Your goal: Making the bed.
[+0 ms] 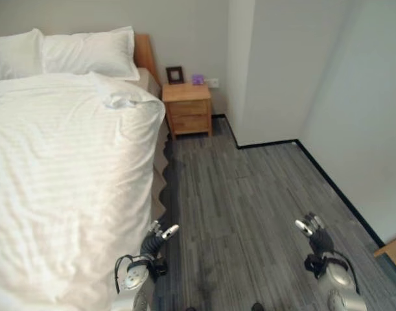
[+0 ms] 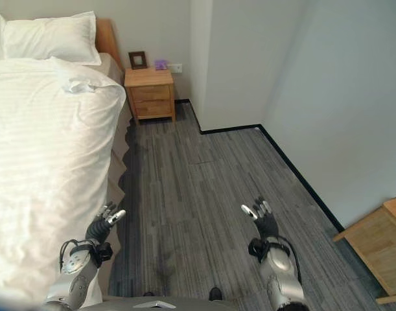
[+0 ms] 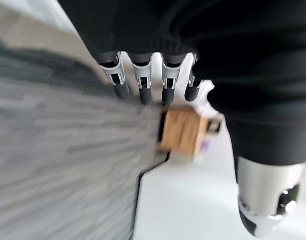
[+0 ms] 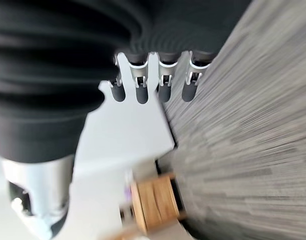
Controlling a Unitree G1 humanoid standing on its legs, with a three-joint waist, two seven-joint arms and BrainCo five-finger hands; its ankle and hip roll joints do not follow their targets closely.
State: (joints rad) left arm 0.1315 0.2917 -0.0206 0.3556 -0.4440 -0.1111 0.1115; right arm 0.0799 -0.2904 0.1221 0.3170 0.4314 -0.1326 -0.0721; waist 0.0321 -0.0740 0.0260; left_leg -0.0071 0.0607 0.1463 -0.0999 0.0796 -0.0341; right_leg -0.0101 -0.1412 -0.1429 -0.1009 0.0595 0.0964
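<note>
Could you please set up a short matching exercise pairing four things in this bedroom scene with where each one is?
Things:
1. pillows
2. picture frame
3. left hand
4. right hand

Places:
A. over the grey floor, away from the bed
B. at the head of the bed
C. on the wooden nightstand
D. beside the hanging edge of the white duvet

Pairs: 1-B, 2-C, 3-D, 4-A
</note>
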